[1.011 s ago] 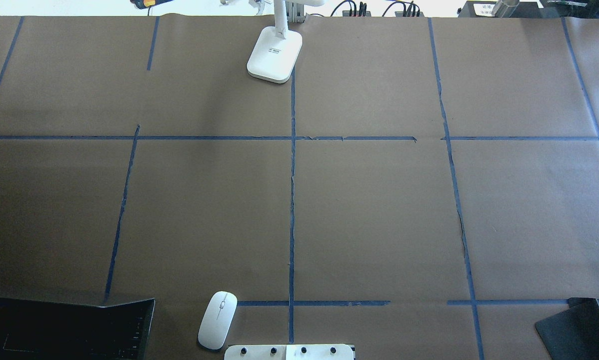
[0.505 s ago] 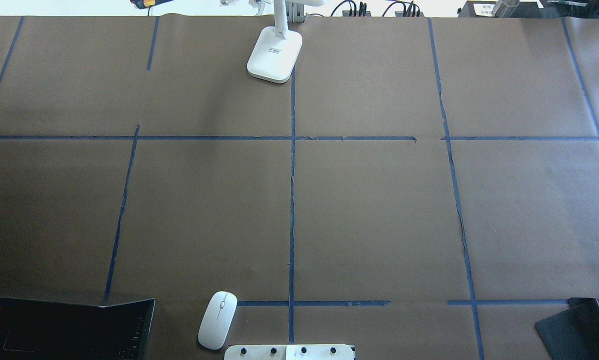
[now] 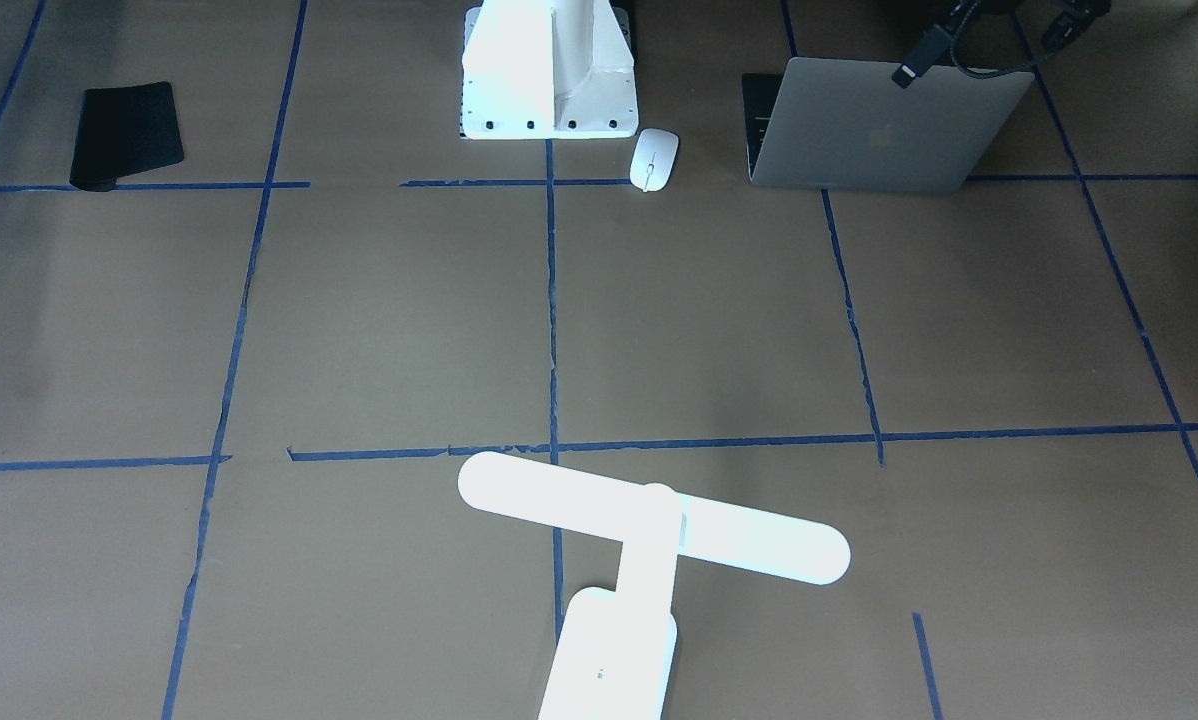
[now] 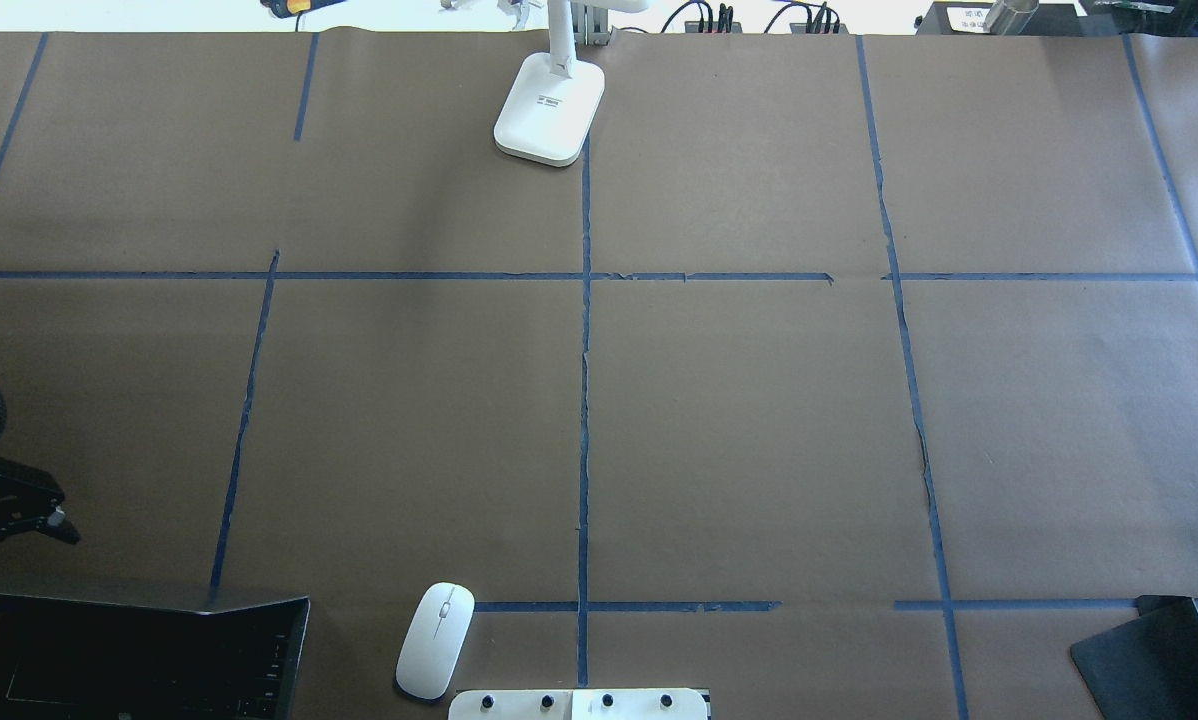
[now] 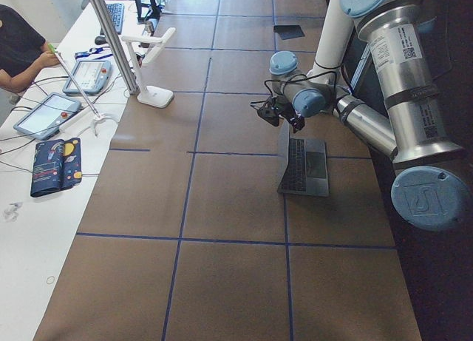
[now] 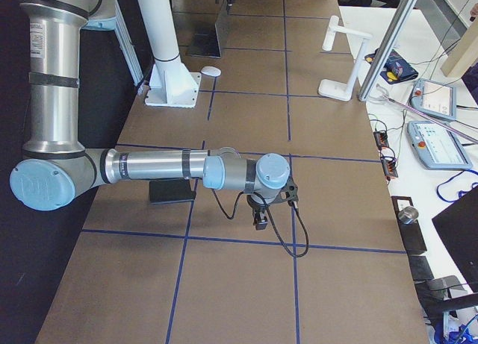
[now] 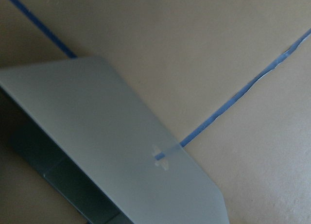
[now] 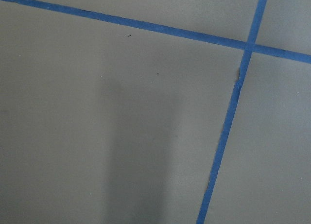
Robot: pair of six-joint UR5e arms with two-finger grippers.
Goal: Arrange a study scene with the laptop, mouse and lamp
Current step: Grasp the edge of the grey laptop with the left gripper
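The silver laptop (image 3: 879, 130) stands partly open at the robot's near left, lid towards the front camera; it also shows in the overhead view (image 4: 139, 655). Its lid (image 7: 97, 127) covers the lower left of the left wrist view. My left gripper (image 4: 49, 520) hovers just beyond the lid's top edge; it is open. The white mouse (image 4: 435, 640) lies beside the laptop, near the pedestal. The white lamp (image 3: 649, 520) stands at the far middle edge. My right gripper (image 6: 261, 217) hangs low over bare paper at the right; it is open.
A black mat (image 4: 1149, 660) lies at the near right corner. The white bolted pedestal (image 3: 547, 70) stands at the near middle edge. Blue tape lines divide the brown paper. Teach pendants and an operator's arm are on the side bench (image 5: 44, 112).
My left gripper has come further into the overhead view from the left edge and moved nearer to the laptop lid. The laptop, mouse and lamp have not moved.
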